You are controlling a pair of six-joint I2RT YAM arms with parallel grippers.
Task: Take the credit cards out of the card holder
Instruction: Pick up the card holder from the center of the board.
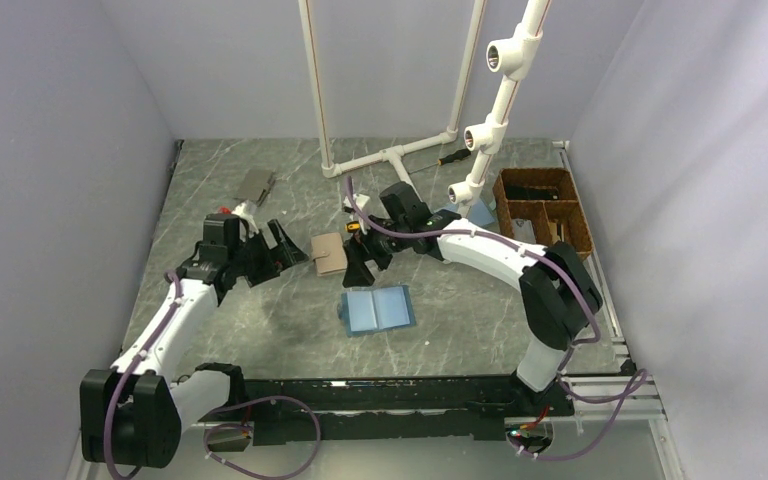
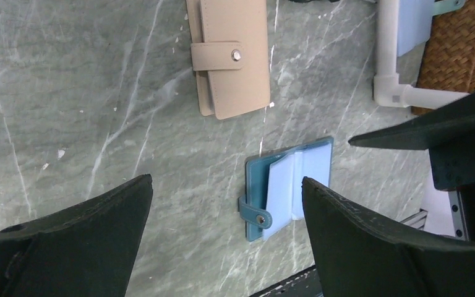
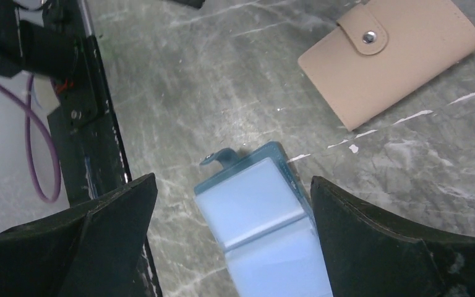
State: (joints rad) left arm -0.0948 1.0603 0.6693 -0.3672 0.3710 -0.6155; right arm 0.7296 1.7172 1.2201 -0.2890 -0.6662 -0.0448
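The card holder is a tan bifold, closed with its snap strap fastened, lying flat mid-table. It also shows in the left wrist view and the right wrist view. No cards show outside it. My left gripper is open and empty just left of the holder. My right gripper is open and empty just right of it, hovering above the table. Neither gripper touches the holder.
A blue bifold lies open in front of the holder, under my right gripper. A small grey wallet lies at the back left. A white pipe frame and a wicker basket stand at the back right.
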